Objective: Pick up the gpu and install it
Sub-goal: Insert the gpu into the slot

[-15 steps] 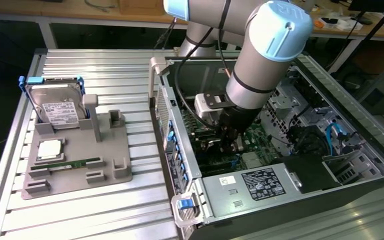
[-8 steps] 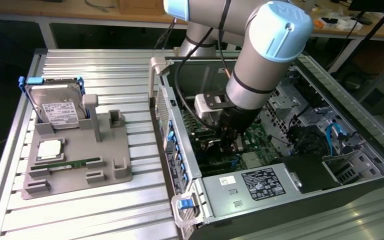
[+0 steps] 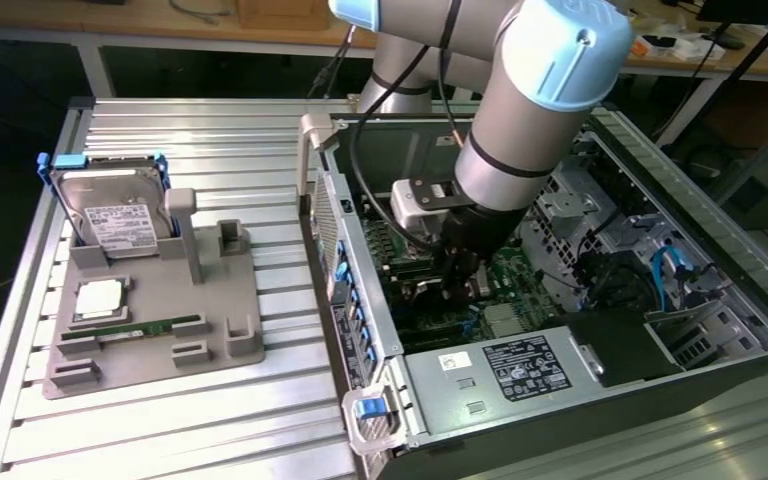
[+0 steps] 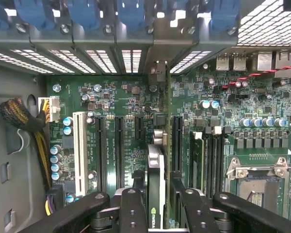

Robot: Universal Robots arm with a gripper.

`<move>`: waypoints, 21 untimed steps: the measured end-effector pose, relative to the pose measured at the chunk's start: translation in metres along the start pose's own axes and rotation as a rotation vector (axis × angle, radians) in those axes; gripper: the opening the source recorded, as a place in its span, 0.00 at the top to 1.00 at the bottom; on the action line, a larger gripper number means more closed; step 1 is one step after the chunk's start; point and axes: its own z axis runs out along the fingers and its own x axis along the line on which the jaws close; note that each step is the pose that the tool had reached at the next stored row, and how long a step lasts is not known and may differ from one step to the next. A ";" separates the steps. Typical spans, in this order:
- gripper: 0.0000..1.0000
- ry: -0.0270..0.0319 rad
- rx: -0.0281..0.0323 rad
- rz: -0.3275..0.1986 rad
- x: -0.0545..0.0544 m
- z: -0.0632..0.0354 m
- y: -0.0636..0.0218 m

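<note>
In the wrist view the gpu (image 4: 155, 160) shows edge-on as a thin card, standing upright between my gripper's (image 4: 156, 178) two black fingers (image 4: 133, 199). The gripper is part open around it. The card stands in its slot on the green motherboard (image 4: 121, 97), lined up along the black expansion slots (image 4: 176, 141), with its far end towards the case's rear slot openings (image 4: 157, 73). In the exterior view my gripper (image 3: 462, 285) reaches down inside the open computer case (image 3: 357, 300), close above the motherboard. There the card itself is mostly hidden by the wrist.
A grey parts holder (image 3: 157, 345) on the slatted table carries a hard drive (image 3: 117, 215), a processor chip (image 3: 100, 298) and a memory stick (image 3: 151, 327). Inside the case sit a power supply (image 3: 524, 365), a CPU socket (image 4: 262, 179) and a cable bundle (image 4: 24, 116).
</note>
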 end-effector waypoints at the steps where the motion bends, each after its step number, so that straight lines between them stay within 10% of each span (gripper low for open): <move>1: 0.66 0.0001 0.0003 0.000 0.000 -0.0012 0.0000; 21: 0.66 0.0000 0.0073 0.000 -0.002 -0.0192 -0.0002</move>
